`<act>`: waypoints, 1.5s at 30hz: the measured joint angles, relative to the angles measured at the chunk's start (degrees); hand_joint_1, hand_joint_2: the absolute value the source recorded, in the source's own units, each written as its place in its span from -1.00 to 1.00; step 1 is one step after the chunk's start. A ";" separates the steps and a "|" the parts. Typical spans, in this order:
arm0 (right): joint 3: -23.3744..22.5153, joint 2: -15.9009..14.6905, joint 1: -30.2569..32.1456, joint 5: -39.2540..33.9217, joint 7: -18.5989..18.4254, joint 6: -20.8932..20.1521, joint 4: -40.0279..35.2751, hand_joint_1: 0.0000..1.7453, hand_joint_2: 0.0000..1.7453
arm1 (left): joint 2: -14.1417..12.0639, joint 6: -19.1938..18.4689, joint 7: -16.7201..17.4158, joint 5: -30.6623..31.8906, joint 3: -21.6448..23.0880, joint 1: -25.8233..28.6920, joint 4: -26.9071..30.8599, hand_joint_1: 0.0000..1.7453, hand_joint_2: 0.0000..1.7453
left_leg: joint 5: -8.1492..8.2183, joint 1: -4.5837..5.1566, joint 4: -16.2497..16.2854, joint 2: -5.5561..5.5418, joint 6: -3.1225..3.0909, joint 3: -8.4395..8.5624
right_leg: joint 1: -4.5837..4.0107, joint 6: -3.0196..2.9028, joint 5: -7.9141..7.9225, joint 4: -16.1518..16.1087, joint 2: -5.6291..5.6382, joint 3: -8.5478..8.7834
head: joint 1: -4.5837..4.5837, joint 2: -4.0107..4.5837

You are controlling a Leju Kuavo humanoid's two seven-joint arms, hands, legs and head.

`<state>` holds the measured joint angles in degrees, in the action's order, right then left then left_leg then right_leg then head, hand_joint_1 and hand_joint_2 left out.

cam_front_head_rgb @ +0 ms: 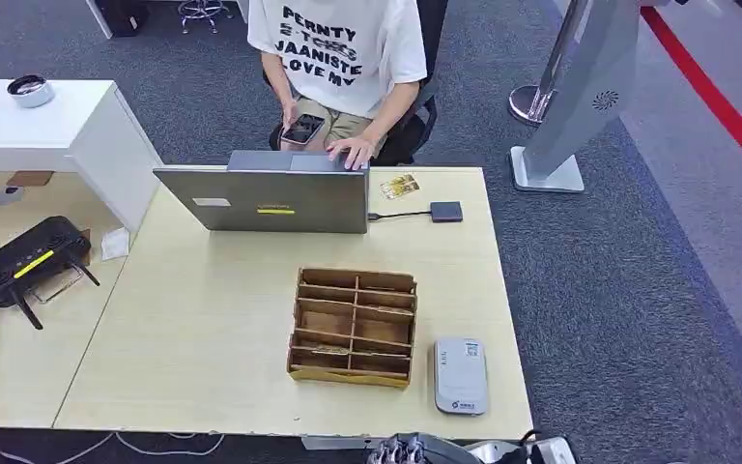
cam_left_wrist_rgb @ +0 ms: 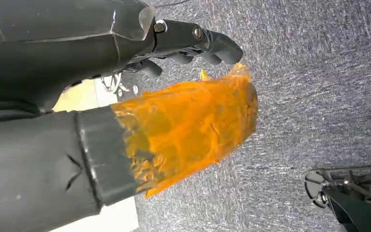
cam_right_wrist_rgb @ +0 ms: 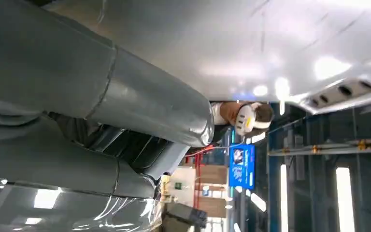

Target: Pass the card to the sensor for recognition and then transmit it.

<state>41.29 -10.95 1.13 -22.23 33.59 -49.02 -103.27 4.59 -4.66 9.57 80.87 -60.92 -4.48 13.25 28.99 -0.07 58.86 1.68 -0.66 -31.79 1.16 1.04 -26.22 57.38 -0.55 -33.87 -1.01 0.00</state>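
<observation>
The left hand (cam_left_wrist_rgb: pixel 140 96) fills the picture from nine o'clock to the centre. Its thick thumb (cam_left_wrist_rgb: pixel 188 128) is wrapped in crinkled orange tape and points toward three o'clock. The dark fingers (cam_left_wrist_rgb: pixel 207 41) reach out at twelve o'clock, slightly curled, holding nothing. Grey carpet (cam_left_wrist_rgb: pixel 319 72) lies behind. A pale bench edge (cam_left_wrist_rgb: pixel 84 96) shows between thumb and fingers.

Even, bright overhead light leaves soft shadows on the table (cam_front_head_rgb: pixel 203 319); wrist views are soft, with ceiling-lamp glare.

Grey carpet (cam_front_head_rgb: pixel 618 290), wooden table (cam_front_head_rgb: pixel 203 329), white desk (cam_front_head_rgb: pixel 68 126)
</observation>
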 joint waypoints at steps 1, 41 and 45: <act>-0.07 0.00 0.12 -0.37 -0.55 0.15 0.17 1.00 -1.00 | 0.00 0.00 0.00 -0.04 0.00 0.00 0.00 -1.00 -1.00 | 0.00 0.00 0.00 0.00 0.00 0.00 | 0.00 0.00 0.00 0.00 0.00 0.00 | 0.00 0.00; 0.74 -0.44 0.32 0.98 -3.06 6.16 1.55 -1.00 -1.00 | 0.00 0.20 0.11 -0.59 -0.02 0.02 0.00 -1.00 -1.00 | 0.00 0.00 0.00 0.00 0.00 -0.01 | 0.00 0.01 -0.01 0.00 0.00 -0.01 | 0.00 0.00; 0.18 -0.37 0.92 -2.18 -5.31 7.08 2.34 -1.00 -1.00 | 0.09 0.22 0.31 -0.68 -0.07 0.03 0.00 -1.00 -1.00 | 0.00 0.00 0.00 0.00 0.00 -0.01 | 0.00 0.01 -0.01 0.00 0.00 -0.01 | 0.00 0.00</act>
<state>41.46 -11.32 2.05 -24.41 28.29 -41.94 -100.94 4.68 -4.44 9.88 80.19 -60.98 -4.45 13.25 28.99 -0.07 58.86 1.68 -0.67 -31.80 1.16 1.05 -26.23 57.38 -0.55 -33.87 -1.01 0.00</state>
